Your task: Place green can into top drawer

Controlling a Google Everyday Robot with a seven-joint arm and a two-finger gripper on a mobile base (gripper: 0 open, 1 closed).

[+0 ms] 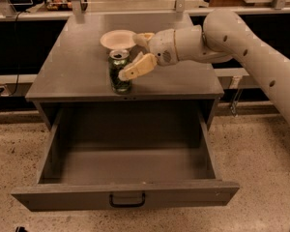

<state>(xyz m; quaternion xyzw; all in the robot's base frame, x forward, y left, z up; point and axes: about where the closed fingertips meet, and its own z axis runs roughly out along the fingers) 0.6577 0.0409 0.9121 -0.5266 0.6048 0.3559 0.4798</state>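
Note:
The green can (119, 76) stands upright on the grey cabinet top (77, 66), close to its front edge, with its silver top showing. My gripper (129, 57) is open at the can's right side. Its near finger (137, 66) lies against the can's upper right side. Its far finger (142, 36) points toward the bowl. The can is not lifted. The top drawer (125, 197) is pulled wide open below the cabinet top and nothing lies in it. Its black handle (127, 200) sits at the centre of the front panel.
A cream-white bowl (117, 38) sits on the cabinet top just behind the can. My white arm (241, 37) reaches in from the right over the cabinet top. Shelving with dark gaps runs behind the cabinet. The floor is speckled.

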